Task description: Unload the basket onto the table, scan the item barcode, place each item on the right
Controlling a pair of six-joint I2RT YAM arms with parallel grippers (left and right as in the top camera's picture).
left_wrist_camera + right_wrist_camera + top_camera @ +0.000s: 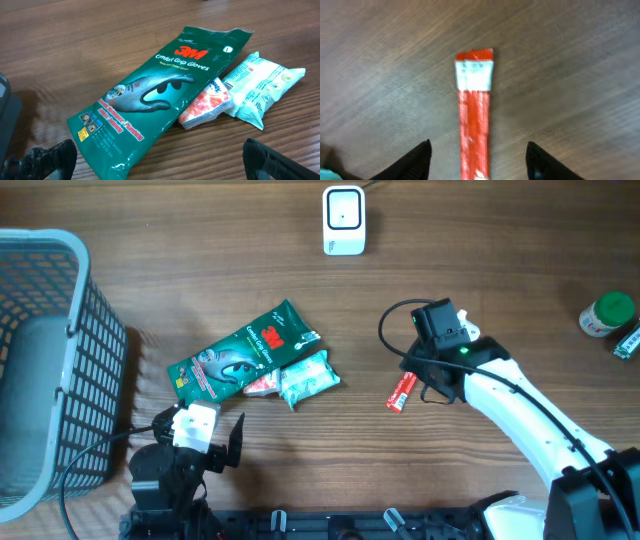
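Looking at one bench [480,240] from three places.
From overhead, gazing straight down and far off, taking in the whole surface; from the left wrist, peering forward at a low slant, close to the green glove pack [150,95]; from the right wrist, pointing almost straight down, very near the red sachet [474,115]; sharing both packets with the overhead view.

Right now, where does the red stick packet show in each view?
Overhead: the red stick packet lies right of centre, just left of the right gripper.
Left wrist: not in it.
Right wrist: centre frame, running down to the bottom edge.
Shared landmark: the right gripper, whose dark fingertips stand apart on either side of the packet in its wrist view.
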